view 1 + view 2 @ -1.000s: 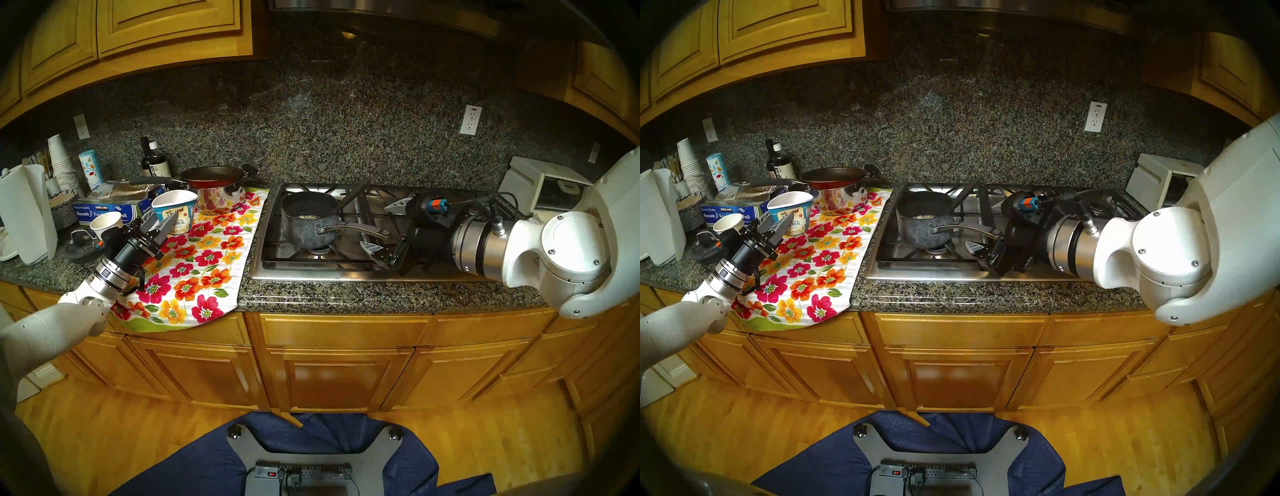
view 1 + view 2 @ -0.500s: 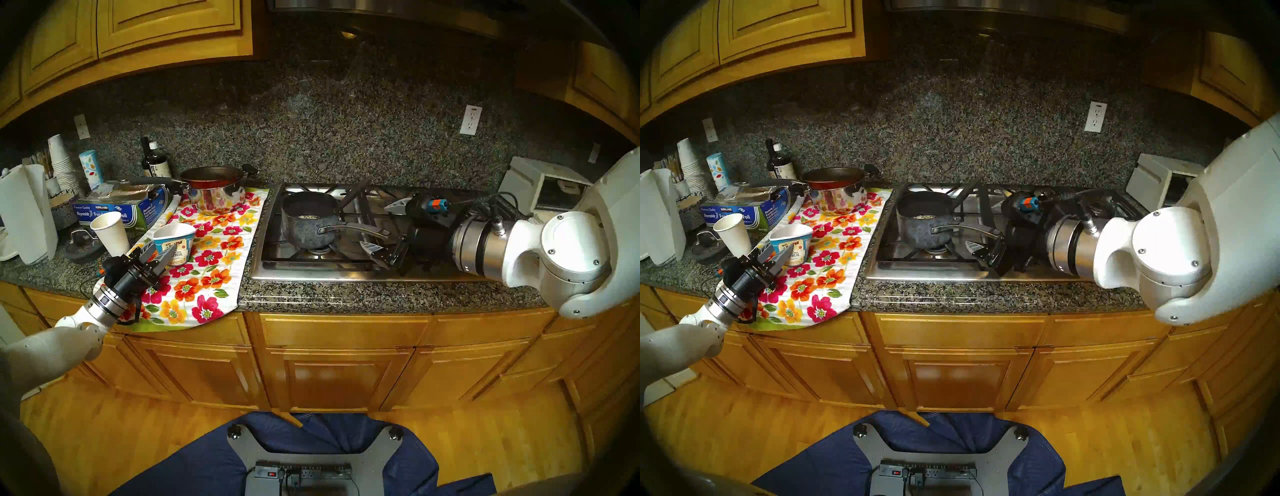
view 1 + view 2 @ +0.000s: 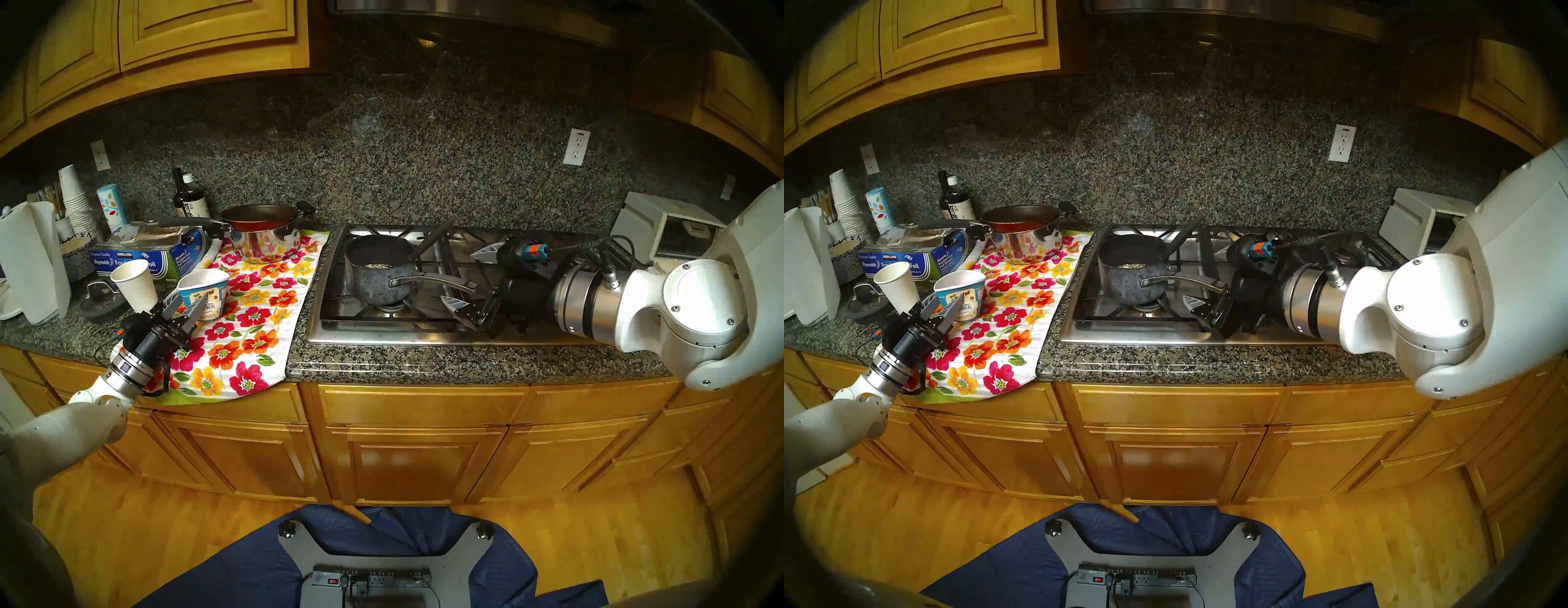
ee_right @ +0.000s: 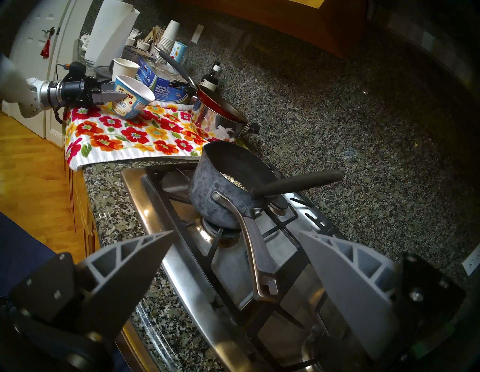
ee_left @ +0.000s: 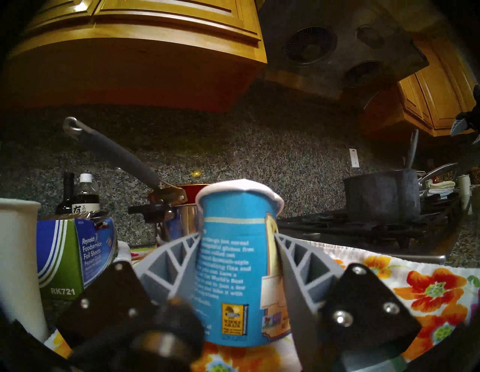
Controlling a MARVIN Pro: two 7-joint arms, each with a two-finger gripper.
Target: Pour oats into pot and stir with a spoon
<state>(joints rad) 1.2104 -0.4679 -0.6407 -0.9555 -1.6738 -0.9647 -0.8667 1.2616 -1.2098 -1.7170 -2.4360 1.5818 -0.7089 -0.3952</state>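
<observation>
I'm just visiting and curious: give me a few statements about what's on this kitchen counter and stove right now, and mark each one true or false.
1. The blue oatmeal cup stands on the flowered towel. True.
2. The left end effector has its fingers on either side of the oatmeal cup. True.
3. The black spoon lies on the towel. False: it rests in the speckled saucepan, its handle sticking out over the rim.
4. The right end effector grips the saucepan's handle. False: its jaws are wide open and empty.
5. The saucepan is empty. False: pale oats lie in it.
6. A plain white paper cup stands beside the oatmeal cup. True.
</observation>
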